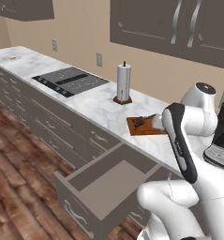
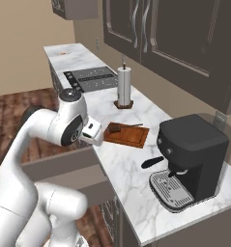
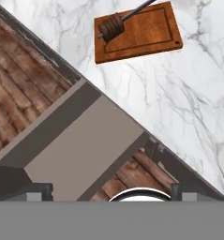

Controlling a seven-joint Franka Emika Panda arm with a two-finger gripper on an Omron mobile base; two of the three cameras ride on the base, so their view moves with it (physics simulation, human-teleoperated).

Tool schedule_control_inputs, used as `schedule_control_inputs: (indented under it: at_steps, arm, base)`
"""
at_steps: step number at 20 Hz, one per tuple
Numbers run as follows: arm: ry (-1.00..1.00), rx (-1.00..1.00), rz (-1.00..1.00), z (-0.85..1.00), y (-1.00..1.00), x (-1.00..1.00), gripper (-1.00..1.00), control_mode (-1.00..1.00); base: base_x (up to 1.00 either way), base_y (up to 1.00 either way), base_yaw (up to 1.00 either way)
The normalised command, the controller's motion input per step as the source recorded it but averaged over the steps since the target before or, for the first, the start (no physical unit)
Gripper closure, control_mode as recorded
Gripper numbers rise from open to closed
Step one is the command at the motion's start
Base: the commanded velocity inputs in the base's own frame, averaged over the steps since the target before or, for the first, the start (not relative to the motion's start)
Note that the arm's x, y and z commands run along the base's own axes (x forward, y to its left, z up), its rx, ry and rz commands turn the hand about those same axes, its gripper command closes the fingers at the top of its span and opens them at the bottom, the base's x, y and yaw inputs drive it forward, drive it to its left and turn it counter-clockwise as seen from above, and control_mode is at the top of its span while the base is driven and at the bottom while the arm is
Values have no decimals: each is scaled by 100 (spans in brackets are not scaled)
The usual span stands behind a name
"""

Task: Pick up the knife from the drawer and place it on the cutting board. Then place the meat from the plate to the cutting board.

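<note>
marble counter [image 3: 169, 98] bears cutting board [image 3: 146, 35] with knife [image 3: 114, 26]; drawer [image 1: 101, 187] open.

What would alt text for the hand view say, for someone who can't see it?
Looking down: a knife lies on the cutting board on a marble counter. Below it, the open drawer looks bare inside, with wooden floor beside it.

Reddish wooden cutting board [image 3: 144, 35], veined marble counter [image 3: 188, 108], matt taupe drawer [image 1: 108, 187]
</note>
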Motion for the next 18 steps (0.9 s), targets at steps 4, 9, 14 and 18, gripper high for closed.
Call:
schedule_control_inputs:
  at_steps: [4,9,14,18]
  arm:
    - [2,-15,1,8,45,-19,-100,-100]
    - [2,-6,3,13,16,-10,-100,100]
    - [0,0,0,0,0,0,-100,100]
    - [0,0,0,0,0,0,-100,100]
  base:
    - [0,0,0]
    - [-11,0,2]
    - [-98,67,7]
    - [-100,97,13]
